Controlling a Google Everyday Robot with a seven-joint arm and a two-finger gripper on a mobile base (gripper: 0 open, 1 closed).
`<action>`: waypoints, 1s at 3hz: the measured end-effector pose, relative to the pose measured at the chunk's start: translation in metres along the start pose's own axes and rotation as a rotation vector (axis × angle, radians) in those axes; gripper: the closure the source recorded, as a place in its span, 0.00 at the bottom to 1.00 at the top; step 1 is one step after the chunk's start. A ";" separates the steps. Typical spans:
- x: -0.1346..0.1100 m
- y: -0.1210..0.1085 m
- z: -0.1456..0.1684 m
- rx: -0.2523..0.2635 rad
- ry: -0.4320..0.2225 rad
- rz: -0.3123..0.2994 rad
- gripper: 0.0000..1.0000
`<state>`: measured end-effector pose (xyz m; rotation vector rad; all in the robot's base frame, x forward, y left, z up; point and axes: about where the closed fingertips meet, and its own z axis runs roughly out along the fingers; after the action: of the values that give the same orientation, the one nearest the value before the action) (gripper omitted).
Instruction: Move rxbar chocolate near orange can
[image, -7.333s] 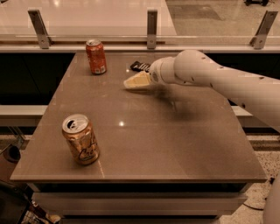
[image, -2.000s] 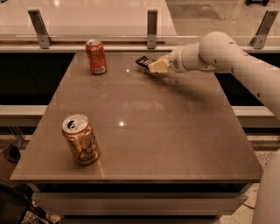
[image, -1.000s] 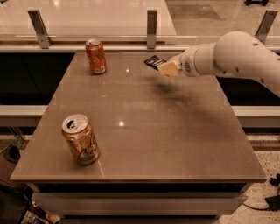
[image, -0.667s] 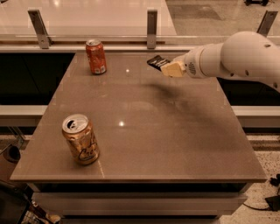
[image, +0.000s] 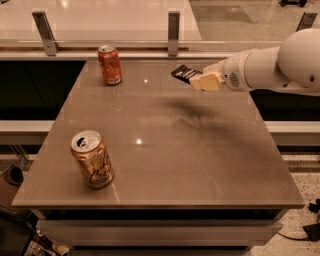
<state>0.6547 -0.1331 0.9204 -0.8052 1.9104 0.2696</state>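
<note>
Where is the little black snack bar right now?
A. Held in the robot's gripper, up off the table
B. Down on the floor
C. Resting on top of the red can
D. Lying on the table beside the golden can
A: the rxbar chocolate is pinched in the gripper at the back right, raised off the table and far from the orange can at the front left.

Office or lab test bay: plain grey counter (image: 165, 150), metal posts (image: 173, 32) behind it, speckled polished floor (image: 304, 186), loose cables (image: 312, 229). Claw (image: 197, 80) hangs over the counter's far right, gripping the rxbar chocolate (image: 183, 73).
</note>
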 end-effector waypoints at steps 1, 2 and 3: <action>-0.003 0.016 -0.015 -0.052 0.016 -0.034 1.00; -0.007 0.038 -0.020 -0.088 0.041 -0.056 1.00; -0.006 0.063 -0.017 -0.146 0.064 -0.079 1.00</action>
<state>0.6043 -0.0915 0.9239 -0.9953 1.9303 0.3415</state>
